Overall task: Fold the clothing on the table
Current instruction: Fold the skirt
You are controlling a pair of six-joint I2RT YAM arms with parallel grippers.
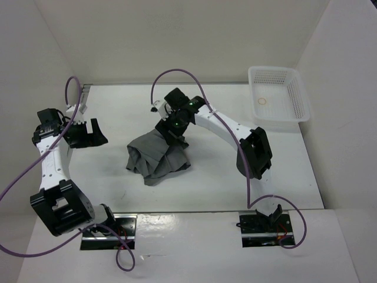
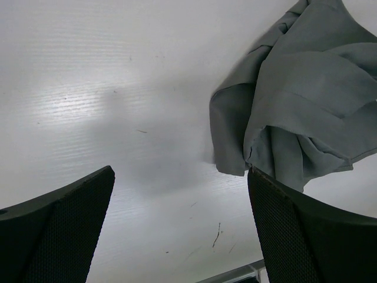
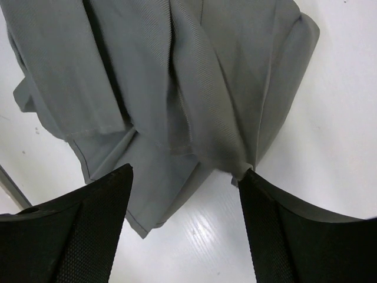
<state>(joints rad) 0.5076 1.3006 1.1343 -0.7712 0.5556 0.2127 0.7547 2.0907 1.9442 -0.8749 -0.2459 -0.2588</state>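
Note:
The grey pleated clothing (image 1: 158, 158) lies crumpled in a heap in the middle of the white table (image 1: 235, 177). My right gripper (image 1: 175, 137) hangs over the heap's far edge. In the right wrist view its jaws stand apart as the right gripper (image 3: 185, 170) straddles a hem of the clothing (image 3: 177, 76); a fold's corner touches the right fingertip (image 3: 250, 180). My left gripper (image 1: 97, 134) is open to the left of the heap, clear of it. In the left wrist view, only bare table lies in the left gripper (image 2: 179, 171), with the clothing (image 2: 306, 100) off to the upper right.
A white mesh basket (image 1: 280, 97) stands at the table's back right corner with a small ring inside. White walls enclose the table. A thin metal rail (image 2: 241, 272) runs along the table edge near the left gripper. Purple cables loop over both arms.

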